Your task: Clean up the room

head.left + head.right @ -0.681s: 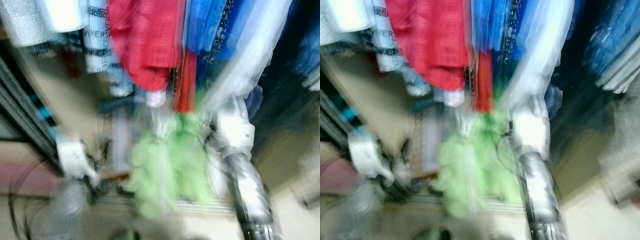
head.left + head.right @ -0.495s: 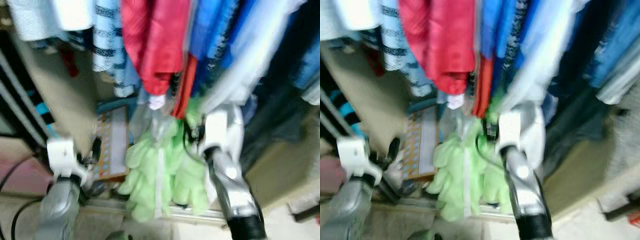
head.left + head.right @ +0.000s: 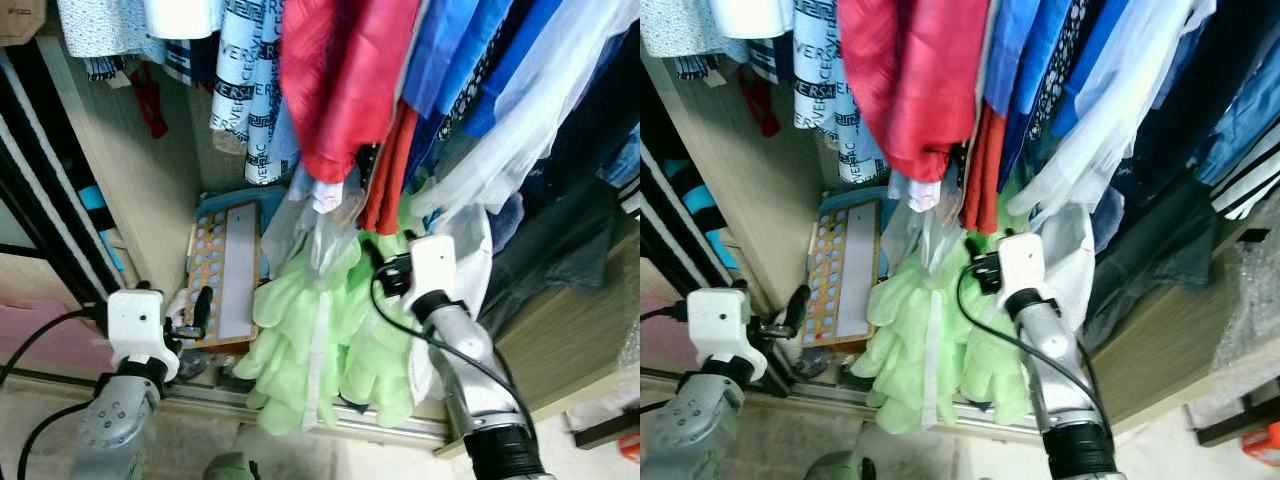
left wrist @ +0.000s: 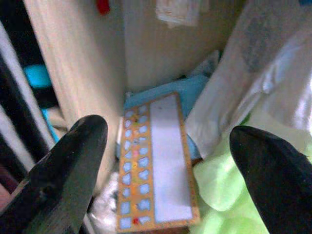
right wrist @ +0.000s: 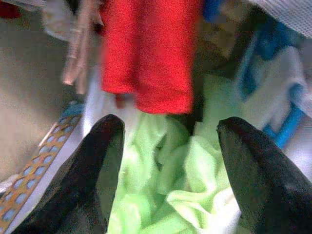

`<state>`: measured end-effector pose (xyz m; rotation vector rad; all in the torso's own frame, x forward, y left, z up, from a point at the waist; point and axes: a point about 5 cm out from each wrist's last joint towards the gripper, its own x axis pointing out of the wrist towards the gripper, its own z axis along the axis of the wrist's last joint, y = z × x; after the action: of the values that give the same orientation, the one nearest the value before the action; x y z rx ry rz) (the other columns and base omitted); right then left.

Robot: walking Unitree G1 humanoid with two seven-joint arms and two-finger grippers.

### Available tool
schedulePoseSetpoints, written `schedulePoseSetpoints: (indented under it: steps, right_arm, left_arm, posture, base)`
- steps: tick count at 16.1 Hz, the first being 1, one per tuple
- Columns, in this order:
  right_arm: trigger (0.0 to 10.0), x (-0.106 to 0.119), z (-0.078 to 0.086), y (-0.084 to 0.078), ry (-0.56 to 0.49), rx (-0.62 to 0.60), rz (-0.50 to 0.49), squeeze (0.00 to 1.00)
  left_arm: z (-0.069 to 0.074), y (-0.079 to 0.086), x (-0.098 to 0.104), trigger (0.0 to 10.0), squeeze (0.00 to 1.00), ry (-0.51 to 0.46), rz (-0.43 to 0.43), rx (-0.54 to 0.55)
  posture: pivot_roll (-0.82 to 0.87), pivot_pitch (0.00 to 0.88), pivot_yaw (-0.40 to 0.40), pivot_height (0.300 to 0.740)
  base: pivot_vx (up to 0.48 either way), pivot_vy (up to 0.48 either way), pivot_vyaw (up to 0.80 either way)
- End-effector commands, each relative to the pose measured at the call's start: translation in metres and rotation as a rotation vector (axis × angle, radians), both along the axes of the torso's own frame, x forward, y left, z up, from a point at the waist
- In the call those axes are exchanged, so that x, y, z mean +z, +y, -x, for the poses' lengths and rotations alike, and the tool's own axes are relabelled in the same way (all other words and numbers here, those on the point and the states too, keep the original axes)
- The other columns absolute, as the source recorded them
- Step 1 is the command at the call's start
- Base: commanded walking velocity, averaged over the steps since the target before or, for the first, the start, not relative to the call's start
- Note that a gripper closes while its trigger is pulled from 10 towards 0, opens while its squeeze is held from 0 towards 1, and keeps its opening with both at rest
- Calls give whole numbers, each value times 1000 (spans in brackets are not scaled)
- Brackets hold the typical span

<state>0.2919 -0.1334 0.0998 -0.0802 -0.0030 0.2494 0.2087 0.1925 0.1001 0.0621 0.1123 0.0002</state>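
Our 2 grippers face an open wardrobe [image 3: 150, 190] packed with hanging clothes.

At the wardrobe's left side wall our left gripper [image 4: 165, 170] hangs with fingers spread wide; its wrist view shows what the head views half hide, an orange-framed board [image 4: 156, 165] with rows of pale blue shapes and a white strip, leaning against a blue board near the back corner. Patterned white-and-black garments [image 3: 245, 90] hang above it, then a red garment [image 3: 340, 80], then blue ones [image 3: 450, 60]. Below the red hem, a light green garment [image 3: 310, 340] in clear plastic slumps to the wardrobe's bottom front rail. Our right gripper [image 5: 165, 161], fingers spread, points at that green cloth; whether it touches, we cannot tell.
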Motion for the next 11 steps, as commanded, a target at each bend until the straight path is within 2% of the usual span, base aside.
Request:
schedulePoseSetpoints:
  steps: [1,2,3,5,8,9,11]
  right_arm:
    - [10000,8,-2,-9,-13,-51,-43,0]
    - [10000,23,-3,-13,-83,-112,-24,0]
    - [10000,31,-4,-15,-114,-131,-16,0]
    - [10000,41,-5,-18,-144,-121,-3,0]
    - [10000,46,-8,-21,-138,-97,19,0]
    - [10000,47,-11,-20,-133,-103,18,0]
    - [10000,50,-11,-11,-161,-93,27,0]
  left_arm:
    - [1,6,14,10000,0,-53,-41,35]
    - [-3,19,23,10000,0,-55,-72,83]
    - [-9,19,26,10000,0,-68,-78,58]
    - [-22,13,29,10000,0,-79,-35,10]
    - [-42,0,36,10000,0,-89,99,-20]
    - [-48,-4,42,10000,0,-114,115,-26]
    - [-50,-10,43,10000,0,-125,118,-45]
  posture:
    - [166,0,-13,740]
    - [134,0,2,740]
    - [123,0,-4,740]
    - [86,0,-30,740]
    - [55,0,-64,740]
    - [53,0,-68,740]
    - [63,0,-60,740]
  base:
    - [0,0,0]
    - [0,0,0]
    - [0,0,0]
    - [0,0,0]
    - [0,0,0]
    - [0,0,0]
    - [0,0,0]
